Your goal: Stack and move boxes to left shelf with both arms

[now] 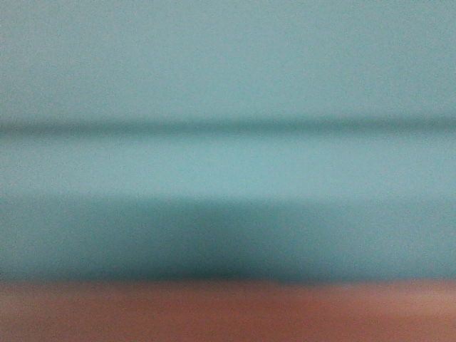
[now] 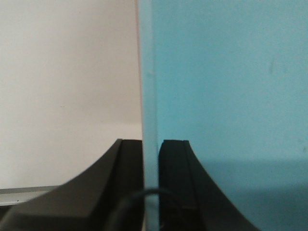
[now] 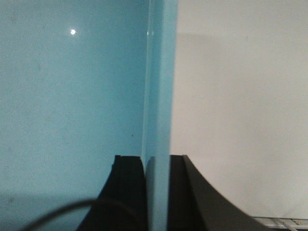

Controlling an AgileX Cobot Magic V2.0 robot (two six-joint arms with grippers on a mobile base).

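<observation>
The light sky-blue box (image 1: 228, 78) fills nearly the whole front view, very close and blurred, with a strip of the salmon pink box (image 1: 228, 313) just below it. My left gripper (image 2: 150, 159) is shut on the blue box's side wall (image 2: 149, 96), one black finger outside and one inside. On the opposite side, my right gripper (image 3: 157, 166) is shut on the other wall (image 3: 161, 86) the same way. The blue interior (image 3: 72, 106) shows beside each inner finger. The left shelf is out of view.
A pale, plain wall or surface (image 2: 67, 72) lies beyond the box in both wrist views. A grey ledge (image 2: 24, 192) shows at the lower left of the left wrist view, and a light strip (image 3: 284, 222) at the lower right of the right wrist view.
</observation>
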